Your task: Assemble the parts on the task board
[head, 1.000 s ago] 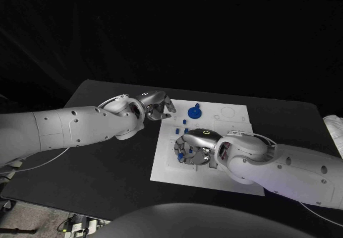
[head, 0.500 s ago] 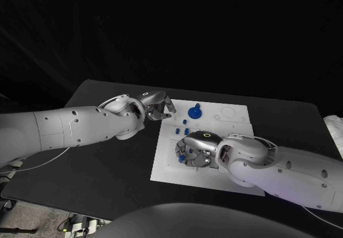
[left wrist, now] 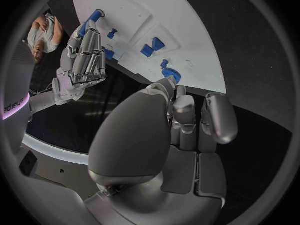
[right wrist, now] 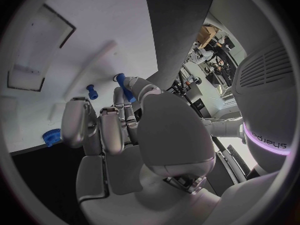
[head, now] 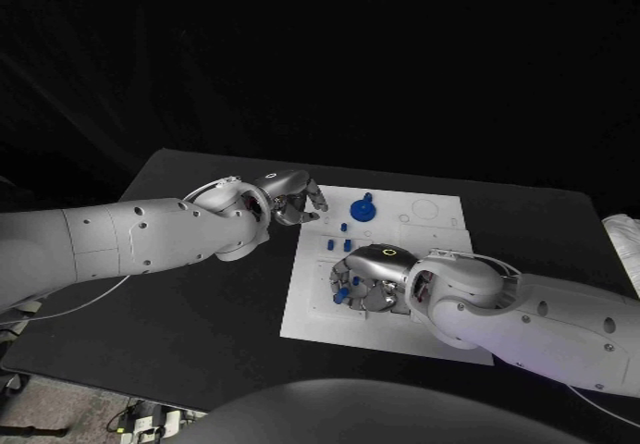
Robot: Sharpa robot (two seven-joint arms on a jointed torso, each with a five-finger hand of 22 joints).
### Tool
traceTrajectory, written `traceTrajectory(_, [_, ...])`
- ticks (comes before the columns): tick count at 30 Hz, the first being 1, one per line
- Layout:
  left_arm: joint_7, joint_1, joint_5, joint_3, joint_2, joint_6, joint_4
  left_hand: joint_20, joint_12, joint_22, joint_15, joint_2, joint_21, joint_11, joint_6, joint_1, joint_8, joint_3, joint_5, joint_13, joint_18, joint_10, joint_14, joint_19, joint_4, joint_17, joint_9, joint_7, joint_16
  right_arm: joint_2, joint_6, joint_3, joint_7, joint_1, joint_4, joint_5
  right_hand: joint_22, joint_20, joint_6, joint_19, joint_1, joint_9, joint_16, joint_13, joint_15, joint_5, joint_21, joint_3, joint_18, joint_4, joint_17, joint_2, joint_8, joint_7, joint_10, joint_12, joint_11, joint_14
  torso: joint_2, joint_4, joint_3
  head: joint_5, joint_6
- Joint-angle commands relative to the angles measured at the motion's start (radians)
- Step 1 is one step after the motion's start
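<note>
The white task board [head: 427, 324] lies mid-table. My right hand [head: 370, 280] hovers low over its middle and pinches a small blue part [head: 341, 295] at its fingertips; the same blue part [right wrist: 125, 91] shows between its finger and thumb, and again as the blue part [left wrist: 94, 16] at the tip of my right hand [left wrist: 83, 60]. A blue gear [head: 364, 211] stands near the board's far edge. Two short blue pegs [head: 338, 245] stand just beyond my right hand. My left hand [head: 298, 198] hangs at the board's far left corner with loosely bent fingers, holding nothing.
Round outlines and recesses [head: 424, 210] mark the board's far right part. Black table [head: 200, 314] lies bare to the left of the board. The table's right edge [head: 607, 268] is close behind my right arm.
My right hand has barely moved over the board with the blue part. The left hand has stayed put.
</note>
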Motion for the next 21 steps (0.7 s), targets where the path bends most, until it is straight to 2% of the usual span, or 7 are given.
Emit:
traceTrajectory(1, [-0.002, 0.0, -0.002, 0.001, 0.005, 0.015, 0.0, 0.0, -0.003, 0.168, -0.002, 0.003, -0.003, 0.0, 0.0, 0.01, 0.003, 0.006, -0.001, -0.001, 0.009, 0.003, -0.006, -0.009, 0.001, -0.001, 0.002, 0.005, -0.005, -0.001, 0.026, -0.002, -0.016, -0.004, -0.002, -0.019, 0.157, -0.002, 0.006, -0.005, 0.004, 0.0, -0.003, -0.001, -0.002, 0.003, -0.006, 0.007, 0.003, -0.001, -0.001, -0.008, 0.007, 0.001, 0.007, -0.005, -0.001, -0.003, 0.0, 0.0, -0.0002, -0.002, 0.0])
traceTrajectory(12, [-0.005, 0.0, -0.002, 0.001, 0.005, 0.022, 0.0, 0.0, -0.003, 0.168, -0.001, 0.004, -0.004, 0.0, 0.0, 0.009, 0.003, 0.007, -0.001, -0.002, 0.009, 0.003, -0.007, -0.009, 0.002, -0.002, 0.002, 0.006, -0.006, 0.009, 0.03, -0.002, -0.015, -0.014, -0.013, -0.019, 0.156, -0.002, 0.002, -0.006, 0.002, -0.001, -0.005, -0.001, -0.002, 0.004, -0.007, 0.008, 0.003, -0.002, -0.003, -0.009, 0.004, 0.002, 0.005, -0.008, -0.001, -0.004, 0.0, 0.0007, 0.0001, -0.001, 0.0])
traceTrajectory(18, [-0.006, 0.0, -0.002, 0.001, 0.006, 0.027, -0.001, 0.0, -0.003, 0.168, -0.001, 0.004, -0.005, 0.0, 0.001, 0.009, 0.004, 0.008, 0.0, -0.002, 0.01, 0.003, -0.007, -0.01, 0.003, -0.003, 0.002, 0.007, -0.006, 0.011, 0.03, -0.002, -0.014, -0.017, -0.014, -0.019, 0.155, -0.001, -0.014, -0.008, -0.004, -0.008, -0.007, -0.002, 0.0, -0.002, -0.012, 0.012, 0.004, -0.006, -0.008, -0.011, -0.011, 0.005, 0.002, -0.016, 0.002, -0.006, 0.0, 0.0004, 0.0001, -0.001, 0.0])
traceTrajectory(21, [-0.007, 0.0, -0.002, 0.001, 0.008, 0.029, -0.002, 0.0, -0.003, 0.168, -0.001, 0.004, -0.005, 0.0, 0.001, 0.009, 0.004, 0.008, 0.0, -0.002, 0.01, 0.003, -0.007, -0.01, 0.003, -0.003, 0.002, 0.007, -0.006, 0.011, 0.027, -0.002, -0.013, -0.017, -0.014, -0.019, 0.153, 0.001, -0.041, -0.012, -0.01, -0.02, -0.01, -0.001, 0.003, -0.012, -0.019, 0.017, 0.005, -0.009, -0.012, -0.014, -0.034, 0.01, -0.01, -0.025, 0.005, -0.009, 0.0, 0.0001, 0.0001, -0.001, 0.0])
